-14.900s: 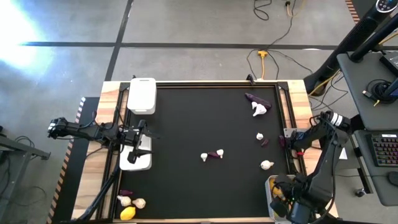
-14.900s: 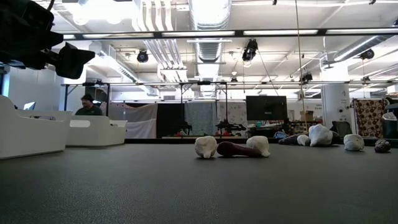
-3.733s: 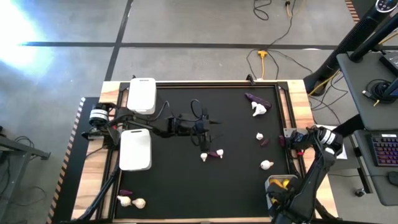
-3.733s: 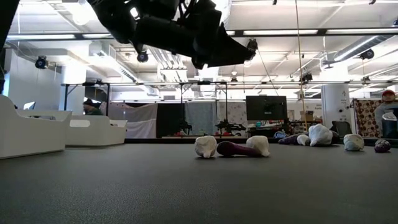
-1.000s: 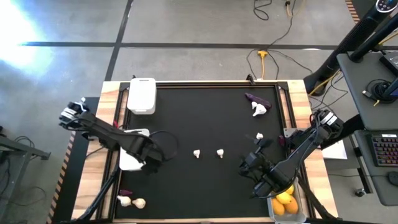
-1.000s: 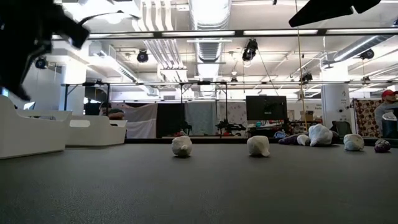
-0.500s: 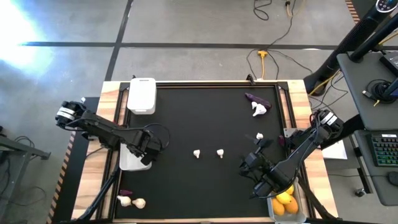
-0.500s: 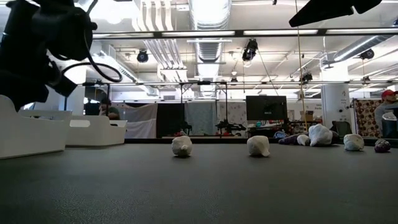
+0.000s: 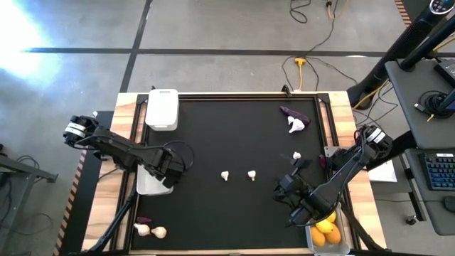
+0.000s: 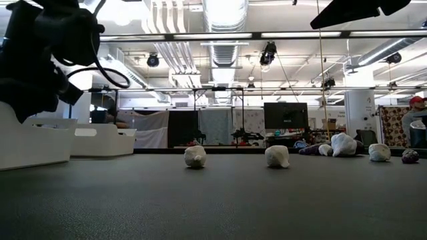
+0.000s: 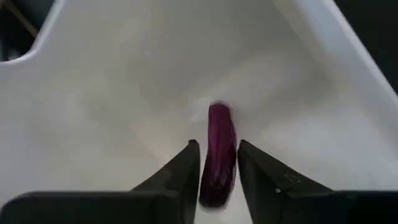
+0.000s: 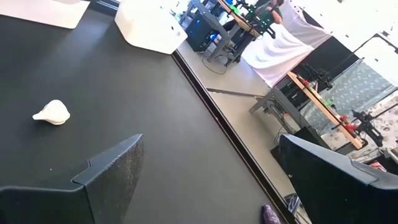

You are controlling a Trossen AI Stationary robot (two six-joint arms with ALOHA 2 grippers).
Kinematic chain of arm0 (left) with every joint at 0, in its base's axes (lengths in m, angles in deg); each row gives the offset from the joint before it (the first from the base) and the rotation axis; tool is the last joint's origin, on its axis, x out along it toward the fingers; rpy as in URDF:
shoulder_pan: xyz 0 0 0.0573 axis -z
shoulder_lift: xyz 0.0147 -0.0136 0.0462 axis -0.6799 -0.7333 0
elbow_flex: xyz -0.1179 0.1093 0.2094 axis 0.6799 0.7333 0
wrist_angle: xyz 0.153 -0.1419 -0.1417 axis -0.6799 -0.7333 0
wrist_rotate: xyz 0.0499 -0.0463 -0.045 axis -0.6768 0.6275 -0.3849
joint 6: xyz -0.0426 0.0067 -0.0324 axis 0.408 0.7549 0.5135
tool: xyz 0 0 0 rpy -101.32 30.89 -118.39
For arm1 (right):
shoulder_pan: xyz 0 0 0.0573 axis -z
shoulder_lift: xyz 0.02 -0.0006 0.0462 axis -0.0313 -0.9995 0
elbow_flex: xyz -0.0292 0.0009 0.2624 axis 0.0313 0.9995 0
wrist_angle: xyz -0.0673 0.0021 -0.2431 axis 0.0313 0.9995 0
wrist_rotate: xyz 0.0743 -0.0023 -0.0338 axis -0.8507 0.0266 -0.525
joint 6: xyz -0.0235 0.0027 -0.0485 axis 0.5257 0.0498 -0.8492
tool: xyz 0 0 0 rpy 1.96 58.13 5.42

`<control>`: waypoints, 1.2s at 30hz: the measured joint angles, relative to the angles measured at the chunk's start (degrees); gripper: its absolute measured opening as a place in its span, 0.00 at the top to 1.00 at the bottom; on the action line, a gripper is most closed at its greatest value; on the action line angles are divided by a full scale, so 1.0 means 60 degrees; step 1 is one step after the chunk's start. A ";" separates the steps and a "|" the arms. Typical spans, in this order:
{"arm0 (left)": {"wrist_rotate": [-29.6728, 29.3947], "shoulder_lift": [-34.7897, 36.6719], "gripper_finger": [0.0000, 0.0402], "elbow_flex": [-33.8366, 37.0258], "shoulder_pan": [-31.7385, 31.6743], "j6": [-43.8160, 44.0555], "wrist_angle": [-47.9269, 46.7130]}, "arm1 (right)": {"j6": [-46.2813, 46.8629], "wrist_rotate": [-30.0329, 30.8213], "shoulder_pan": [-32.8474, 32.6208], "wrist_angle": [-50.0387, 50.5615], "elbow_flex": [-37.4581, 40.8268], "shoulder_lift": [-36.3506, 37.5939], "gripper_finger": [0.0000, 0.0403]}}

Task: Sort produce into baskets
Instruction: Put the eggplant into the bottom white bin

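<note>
The left claw (image 11: 216,163) hangs over the near-left basket (image 9: 147,182), an eggplant (image 11: 219,154) between its fingers inside the tub. A second basket (image 9: 162,109) sits at the bench's (image 9: 234,135) far-left corner. Two bulbs (image 9: 237,175) lie mid-bench. The right claw (image 9: 293,164) hovers right of them, near the third basket (image 9: 328,232).

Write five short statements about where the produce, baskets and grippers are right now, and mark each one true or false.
1. The left gripper is over a white basket with a purple eggplant between its fingers. True.
2. The clear basket holds white garlic bulbs. False: it holds yellow-orange fruits.
3. Two garlic bulbs lie apart near the mat's middle. True.
4. The right gripper is shut. False: its fingers are wide open.
5. Both white baskets stand at the mat's right edge. False: they stand at the left edge.
</note>
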 joint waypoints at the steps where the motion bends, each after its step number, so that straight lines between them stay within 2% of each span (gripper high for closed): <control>1: 0.0051 0.0000 0.73 -0.0203 -0.0014 -0.0056 -0.0311 | -0.0004 -0.0004 0.0000 -0.0002 0.0000 0.0000 0.10; 7: 0.0204 0.0000 0.60 -0.2056 -0.0070 -0.0317 -0.2339 | -0.0015 -0.0011 0.0000 -0.0093 0.0002 0.0003 0.10; 11: 0.0032 0.0000 0.54 -0.3440 -0.0070 -0.0731 -0.2963 | -0.0026 0.0085 0.0000 -0.0171 0.0004 0.0000 0.10; 13: -0.0814 0.0002 0.52 -0.4080 -0.0043 -0.1057 -0.2830 | 0.0052 0.0230 0.0000 -0.0179 0.0004 0.0004 0.10; 16: -0.3699 0.0007 0.51 -0.4679 0.0243 -0.1718 -0.1645 | 0.0344 0.0233 0.0052 -0.0213 0.0004 0.0004 0.10; 19: -0.6459 0.0007 0.52 -0.4524 0.0549 -0.3343 0.0998 | 0.0965 0.0190 0.0173 -0.0258 0.0004 -0.0003 0.10; 21: -0.6896 0.0007 0.53 -0.3968 0.0540 -0.5146 0.3583 | 0.1368 0.0160 0.0279 -0.0261 0.0004 -0.0051 0.10; 24: -0.5950 0.0004 0.56 -0.2536 0.0406 -0.8359 0.8801 | 0.2280 -0.0078 0.0706 -0.0288 0.0000 -0.0135 0.10; 26: -0.4411 -0.0025 0.57 -0.1432 0.0158 -1.0083 1.2479 | 0.2345 -0.0820 0.1420 -0.0287 -0.0113 -0.0135 0.10; 28: -0.3127 -0.0097 0.58 -0.0477 -0.0164 -1.0876 1.5287 | 0.1372 -0.1866 0.2483 -0.0186 -0.0292 -0.0120 0.10; 30: -0.2928 -0.0127 0.58 0.0286 -0.0467 -1.1049 1.6936 | 0.0115 -0.2717 0.3698 -0.0003 -0.0488 -0.0086 0.10; 32: -0.3020 -0.0235 0.58 0.0844 -0.0723 -1.0977 1.7942 | -0.1172 -0.3206 0.5017 -0.0013 -0.0732 0.0007 0.10; 36: -0.2900 -0.0486 0.58 0.1392 -0.1063 -1.0840 1.8699 | -0.3812 -0.4136 0.7871 -0.0334 -0.1088 0.0022 0.10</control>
